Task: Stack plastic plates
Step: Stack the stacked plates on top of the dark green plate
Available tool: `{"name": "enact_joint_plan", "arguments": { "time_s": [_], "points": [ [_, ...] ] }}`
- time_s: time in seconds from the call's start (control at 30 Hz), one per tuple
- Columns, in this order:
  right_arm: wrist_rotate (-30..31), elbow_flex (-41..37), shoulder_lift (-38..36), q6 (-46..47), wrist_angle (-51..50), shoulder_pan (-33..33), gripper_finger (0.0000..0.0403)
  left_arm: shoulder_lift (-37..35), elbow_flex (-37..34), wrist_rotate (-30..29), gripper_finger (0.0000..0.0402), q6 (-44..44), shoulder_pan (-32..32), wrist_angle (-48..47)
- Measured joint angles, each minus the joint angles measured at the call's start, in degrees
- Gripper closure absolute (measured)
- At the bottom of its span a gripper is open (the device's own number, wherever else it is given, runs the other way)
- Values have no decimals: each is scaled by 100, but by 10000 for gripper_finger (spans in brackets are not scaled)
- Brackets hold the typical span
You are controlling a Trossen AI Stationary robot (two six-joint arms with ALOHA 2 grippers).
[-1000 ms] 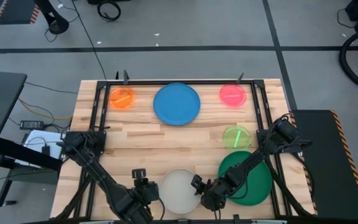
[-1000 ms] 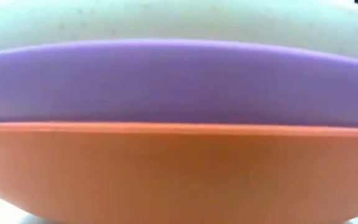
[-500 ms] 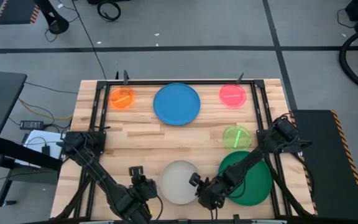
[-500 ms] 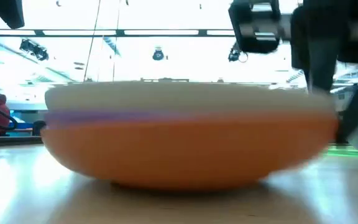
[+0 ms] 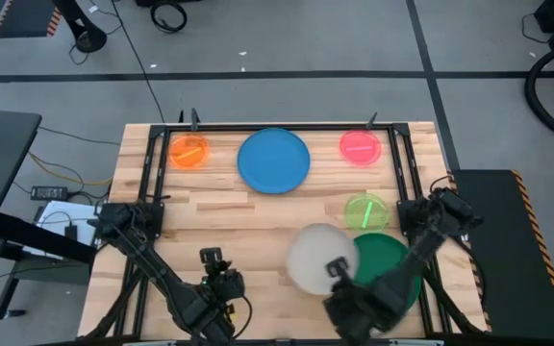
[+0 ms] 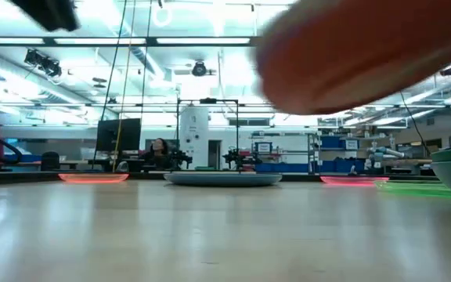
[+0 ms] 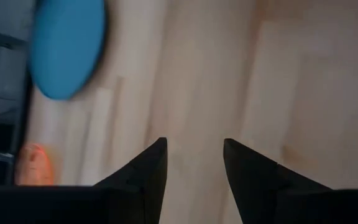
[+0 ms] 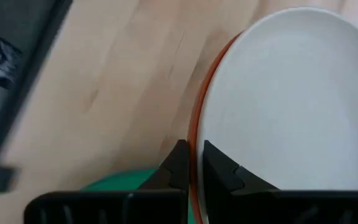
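Note:
A stack of medium plastic plates, cream (image 5: 320,258) on top and orange-red (image 6: 366,55) underneath, hangs above the table at the front, partly over the dark green plate (image 5: 392,264). My right gripper (image 5: 338,271) is shut on the stack's near rim. Flat on the table lie the blue plate (image 5: 273,160), the small orange plate (image 5: 188,151), the pink plate (image 5: 361,146) and the lime plate (image 5: 365,210). My left gripper (image 5: 215,258) stands open over bare wood near the front edge, with nothing between its fingers (image 7: 154,162). My right gripper pinches the stack's rim (image 8: 196,149) between its two fingers, one finger (image 8: 219,168) on the cream top and the other (image 8: 178,163) under the orange-red edge. The fingers slant down at the rim from the table's near side. The stack is lifted clear of the table.
A black frame (image 5: 397,163) runs around the working area of the wooden table (image 5: 219,207). Bare wood lies at the front left and middle. In the low view the room behind shows shelves, screens and a person far off.
The stack first slid a little away from the table's near edge. My right gripper has then risen with it, moving toward the right edge and the dark green plate. The stack now hangs clear of the table, where it lay flat before.

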Motion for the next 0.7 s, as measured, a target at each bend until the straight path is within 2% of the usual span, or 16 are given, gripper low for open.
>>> {"name": "enact_joint_plan", "arguments": {
  "time_s": [0.13, 0.37, 0.57, 0.7],
  "points": [
    [-160, 77, 6, 1991, -913, 585, 378, 0, 0, -345, 237, -1, 92, -12],
    [-146, -208, 7, 4496, -1113, 1616, 379, 0, 0, -618, 237, 29, 211, 101],
    [-60, -1142, 10, 5677, -722, 2076, 377, 1, 0, -795, 237, 35, 251, 402],
    [-133, -1731, 12, 5753, 56, 2133, 369, 2, 0, -875, 237, 36, 251, 425]
  ]
}}
